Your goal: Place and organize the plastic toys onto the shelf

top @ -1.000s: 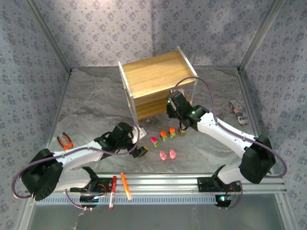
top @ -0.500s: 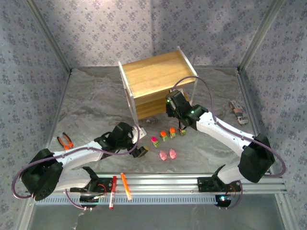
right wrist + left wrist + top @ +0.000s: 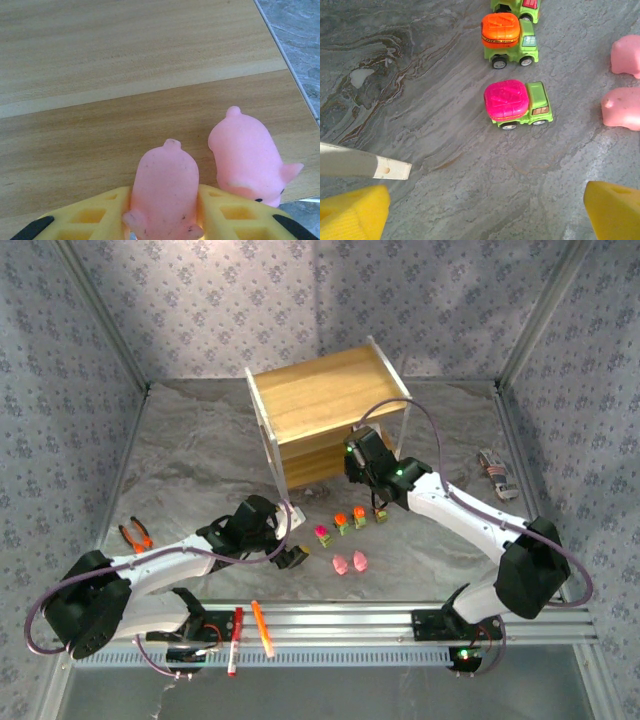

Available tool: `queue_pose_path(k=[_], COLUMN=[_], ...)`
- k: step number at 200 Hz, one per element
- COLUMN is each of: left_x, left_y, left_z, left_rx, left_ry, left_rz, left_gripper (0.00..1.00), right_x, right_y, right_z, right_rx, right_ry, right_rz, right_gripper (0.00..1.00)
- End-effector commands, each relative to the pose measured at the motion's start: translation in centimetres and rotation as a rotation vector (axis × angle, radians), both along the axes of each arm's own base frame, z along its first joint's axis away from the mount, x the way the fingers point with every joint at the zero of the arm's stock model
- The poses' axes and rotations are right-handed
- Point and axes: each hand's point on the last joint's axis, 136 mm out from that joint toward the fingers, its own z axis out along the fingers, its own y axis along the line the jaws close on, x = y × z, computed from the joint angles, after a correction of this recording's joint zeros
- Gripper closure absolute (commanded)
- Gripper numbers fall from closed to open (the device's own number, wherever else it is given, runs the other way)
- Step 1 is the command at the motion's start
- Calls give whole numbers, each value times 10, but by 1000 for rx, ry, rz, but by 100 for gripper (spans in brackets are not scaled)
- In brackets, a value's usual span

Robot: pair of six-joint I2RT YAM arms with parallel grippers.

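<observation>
- The right hand [image 3: 167, 216] is seen closed on a pink figure [image 3: 167, 172], with its yellow fingers [image 3: 95, 217] laid against both flanks of the toy
- The gap between those fingers is narrow, no wider than the toy's body; how firmly it is pressed cannot be told from the wrist view
- The gripped figure is laid lengthwise on a wooden board of the shelf [image 3: 125, 115], its small knobbed end pointed away from the wrist
- A second pink figure [image 3: 247, 157] is found on the same board, just beside the first but apart from it, on the right of that view and near the board's corner
- In the top view the right hand is reached in beneath the shelf's top board, apparently at the level of the lower tier
- The left hand [image 3: 482, 215] is held wide open above the counter [image 3: 420, 75]; its two yellow fingers [image 3: 352, 212] are set far apart and nothing is held or touched by them
- Ahead of the left hand a magenta-topped truck [image 3: 517, 104] and an orange-topped truck [image 3: 509, 39] are lined up on the counter, with a third truck [image 3: 517, 5] cut off by the frame edge
- Two more pink figures [image 3: 622, 107] are lying on the counter beside the trucks, well apart from the left hand
- A white bar [image 3: 365, 166] with a small hole is seen just above one left finger
</observation>
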Motion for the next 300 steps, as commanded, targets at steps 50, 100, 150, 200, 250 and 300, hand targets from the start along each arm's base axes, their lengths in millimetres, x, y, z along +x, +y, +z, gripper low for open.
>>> queue_pose_path(k=[50, 100, 150, 200, 250, 300], left_x=[7, 6, 6, 7, 6, 7], left_y=[-7, -7, -7, -7, -7, -7], left_z=[12, 12, 11, 12, 11, 10], left_rx=[-21, -22, -22, -22, -19, -18], left_ry=[-32, -33, -31, -30, -27, -26], left_rz=[-10, -12, -13, -11, -12, -11], left_gripper=[0, 1, 1, 0, 1, 0], right_x=[17, 18, 13, 1, -7, -17], right_y=[8, 7, 2, -4, -9, -10], right_z=[22, 28, 27, 14, 8, 1], right_rx=[20, 24, 24, 5, 5, -1], right_ry=[-50, -62, -64, -40, -29, -16], right_rz=[-2, -4, -16, -22, -30, -30], right_gripper=[57, 54, 52, 52, 52, 51])
